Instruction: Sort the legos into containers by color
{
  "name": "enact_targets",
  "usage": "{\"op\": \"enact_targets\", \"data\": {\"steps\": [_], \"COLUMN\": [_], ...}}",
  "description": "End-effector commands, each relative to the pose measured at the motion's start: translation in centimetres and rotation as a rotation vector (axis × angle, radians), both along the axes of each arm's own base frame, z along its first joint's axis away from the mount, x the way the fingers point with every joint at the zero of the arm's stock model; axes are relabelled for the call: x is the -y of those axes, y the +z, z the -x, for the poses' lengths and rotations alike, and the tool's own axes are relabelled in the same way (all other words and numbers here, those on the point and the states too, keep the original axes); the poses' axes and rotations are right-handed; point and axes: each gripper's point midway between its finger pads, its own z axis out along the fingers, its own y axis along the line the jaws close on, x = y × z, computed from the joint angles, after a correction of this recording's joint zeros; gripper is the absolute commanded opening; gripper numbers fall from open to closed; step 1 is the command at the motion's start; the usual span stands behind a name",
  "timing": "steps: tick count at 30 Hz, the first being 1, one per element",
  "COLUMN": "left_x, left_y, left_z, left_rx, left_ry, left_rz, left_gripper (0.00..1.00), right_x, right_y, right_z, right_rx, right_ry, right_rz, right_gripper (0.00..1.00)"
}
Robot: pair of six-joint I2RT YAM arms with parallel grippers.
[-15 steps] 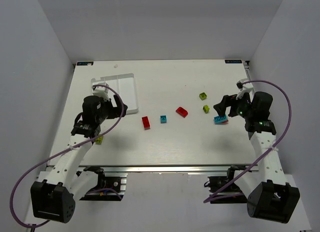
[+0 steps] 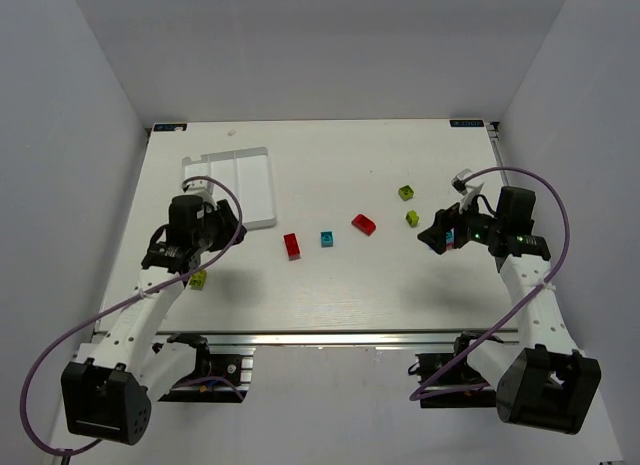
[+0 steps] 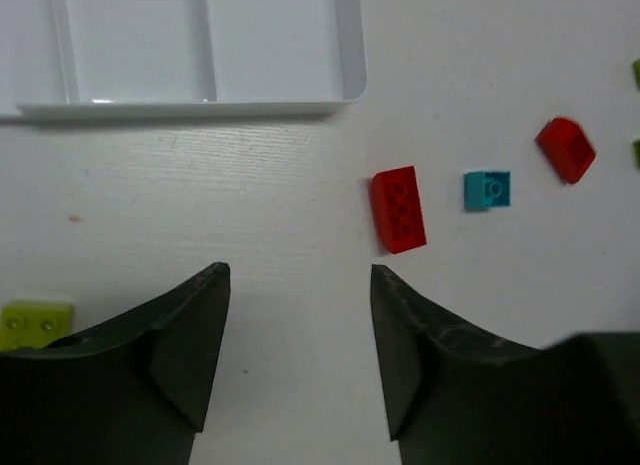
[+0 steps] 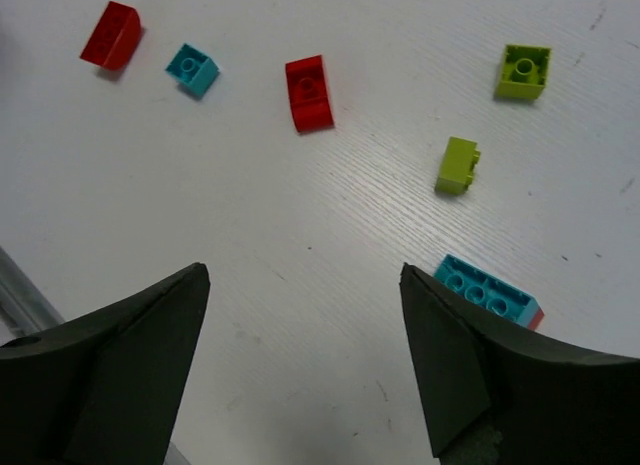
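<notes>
The white tray (image 2: pixel 255 180) lies at the back left; its compartments look empty in the left wrist view (image 3: pixel 280 45). My left gripper (image 2: pixel 215 228) is open and empty just in front of the tray (image 3: pixel 298 285). A red brick (image 3: pixel 398 209), a small teal brick (image 3: pixel 487 189) and a second red brick (image 3: pixel 566 149) lie to its right. A yellow-green brick (image 3: pixel 36 323) lies by its left finger. My right gripper (image 2: pixel 436 237) is open and empty (image 4: pixel 303 280). The large cyan brick (image 4: pixel 487 293) with a pinkish edge sits by its right finger.
Two yellow-green bricks (image 4: pixel 523 71) (image 4: pixel 458 165) lie on the table beyond the right gripper, also in the top view (image 2: pixel 406 193) (image 2: pixel 412 217). The yellow-green brick (image 2: pixel 199 279) by the left arm lies near the table's front edge. Grey walls enclose the table.
My right gripper has moved left and down over the large cyan brick. My left gripper has drawn back slightly from the tray. The bricks have not moved.
</notes>
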Motion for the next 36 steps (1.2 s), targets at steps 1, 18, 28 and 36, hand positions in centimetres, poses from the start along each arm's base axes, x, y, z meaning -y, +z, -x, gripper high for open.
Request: {"op": "enact_targets", "data": {"steps": [1,18,28,36], "left_x": [-1.5,-10.2,-11.3,-10.2], "left_y": [2.0,-7.6,-11.5,-12.7], "left_z": [1.3,4.6,3.8,3.1], "left_rx": [-0.034,-0.527,-0.66,-0.659], "left_ry": [0.125,0.587,0.528,0.387], "left_rz": [0.026,-0.374,-0.443,-0.324], "left_gripper": [0.72,0.96,0.98,0.88], "right_x": [-1.7,-2.0,-2.3,-2.2], "right_y": [2.5,4.1,4.6,5.2], "right_z": [0.9,1.2,1.7,1.6], "right_rx": [0.059,0.071,0.085,0.118], "right_ry": [0.111,0.091,0.113,0.103], "right_rz": [-0.055,-0.067,-0.08,-0.069], "right_gripper": [0.8,0.66,0.67,0.68]}}
